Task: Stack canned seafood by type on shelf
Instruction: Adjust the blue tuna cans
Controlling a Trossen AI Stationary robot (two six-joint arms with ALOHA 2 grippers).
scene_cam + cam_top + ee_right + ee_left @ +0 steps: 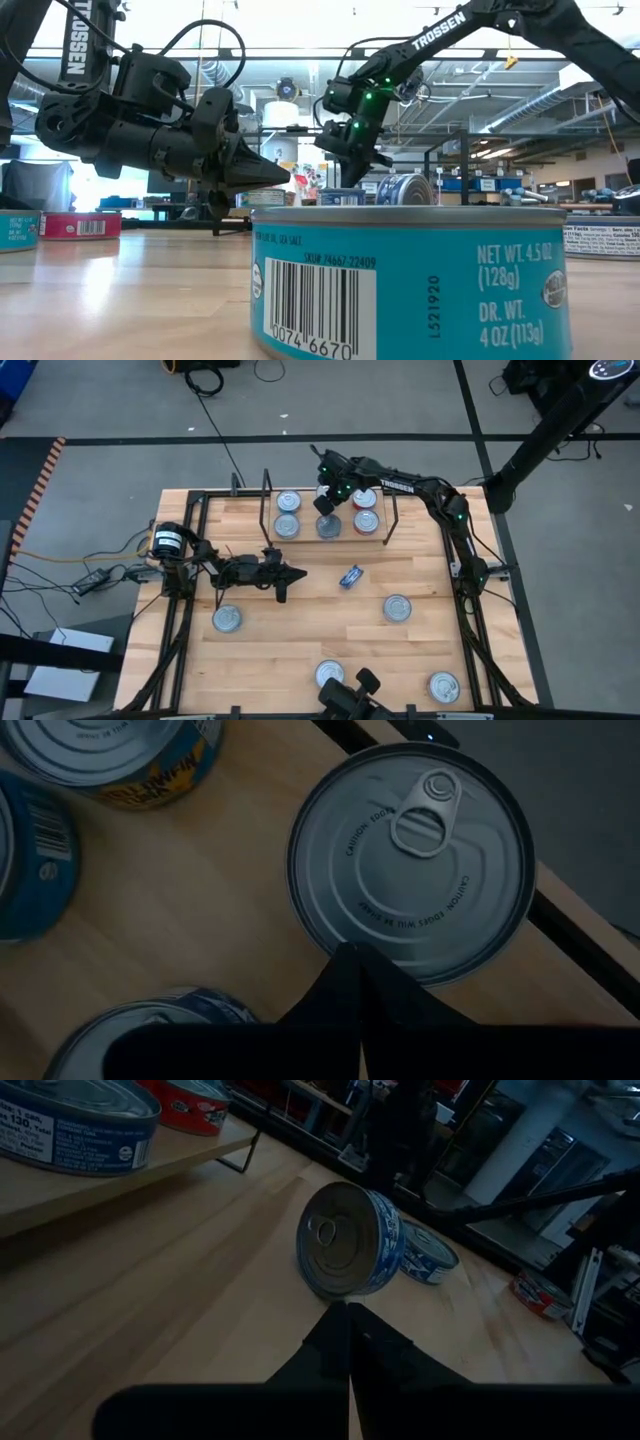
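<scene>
Two dark, near-black arms of jointed tubular links. White "TROSSEN" lettering along the right arm (420, 488) and on the left arm (78, 40). Small green lights at several right-arm joints, near wrist and gripper. Thin black cables looped along both arms, one arching over the left wrist housing. Bulky, boxy left wrist block tapering to a pointed dark tip at the left gripper (290, 573). Matte black fingers (345, 1342), narrow and wedge-shaped, with a fine seam between them. Same dark tapered fingers on the right gripper (325, 505). Round black-and-silver housing at the left arm's base (166, 539).
</scene>
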